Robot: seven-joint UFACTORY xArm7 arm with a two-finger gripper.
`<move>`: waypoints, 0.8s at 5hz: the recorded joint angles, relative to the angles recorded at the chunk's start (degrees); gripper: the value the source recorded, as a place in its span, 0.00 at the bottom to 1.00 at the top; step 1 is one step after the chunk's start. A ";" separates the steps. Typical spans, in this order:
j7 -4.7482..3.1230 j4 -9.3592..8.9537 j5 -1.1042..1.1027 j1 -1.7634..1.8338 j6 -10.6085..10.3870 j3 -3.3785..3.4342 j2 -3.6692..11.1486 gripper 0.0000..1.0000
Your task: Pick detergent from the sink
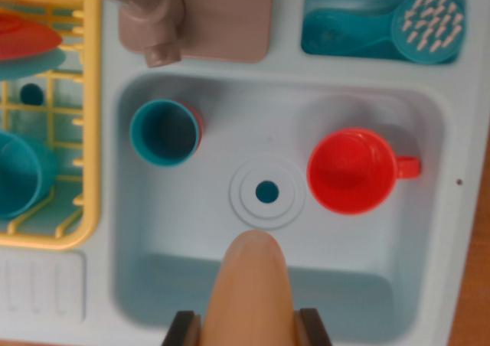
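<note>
Okay, wrist view from above a pale blue plastic toy sink (429,231). Far left: one yellow plastic dish rack (90,132) with thin bars, holding one red plate (23,36) over a teal one, plus one teal cup (19,174), partly cut off by the frame edge. Inside the basin, at the wrist view's left: one teal cup (163,133), round, open side up, with a red edge showing behind its rim. Top middle: one beige-brown faucet (157,17), smooth moulded plastic, spout over the basin's back edge. Basin centre: one round drain (267,192) with raised rings and a dark teal hole. Bottom centre: one tan, smooth, rounded bottle, the detergent (253,292), blurred and very close to the lens, tip pointing at the drain. It sits between two dark gripper (250,332) fingers (182,332), which press against its sides, so the jaws are closed on it. Right of the drain: one red mug (354,171) with a small handle pointing right. Top right tray: one teal scrub brush (383,31) with pale pink bristles. No readable writing or labels anywhere.
</note>
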 joint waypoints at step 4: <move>0.05 3.48 -0.12 0.03 4.65 0.00 -1.18 1.00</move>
